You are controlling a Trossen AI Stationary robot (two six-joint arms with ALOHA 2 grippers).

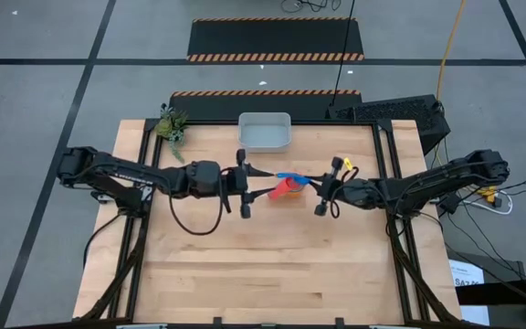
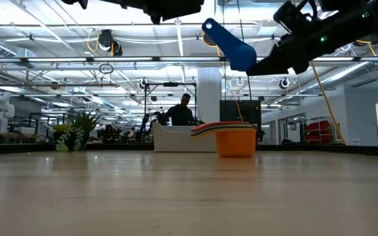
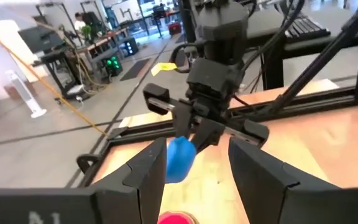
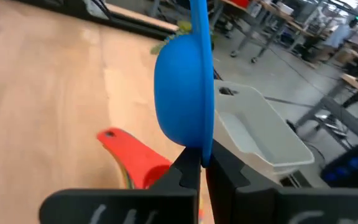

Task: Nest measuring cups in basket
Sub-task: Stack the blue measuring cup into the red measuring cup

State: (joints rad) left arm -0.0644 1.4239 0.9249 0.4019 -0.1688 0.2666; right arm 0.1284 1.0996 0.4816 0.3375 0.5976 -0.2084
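Right tool (image 4: 201, 163) is clamped on the blue cup (image 4: 182, 96), held high above the stacked cups (image 2: 231, 134) mid-table; left tool (image 3: 194, 165) gapes, empty. Best lower it level, squarely over the stack.

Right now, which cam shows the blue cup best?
Right wrist view: the blue cup is large in the upper middle, pinched in the right gripper. Low view shows it raised, side-on; left wrist view part of it between the fingers; high view a sliver.

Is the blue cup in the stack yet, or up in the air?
In the air: the right gripper holds the blue cup above the stack.
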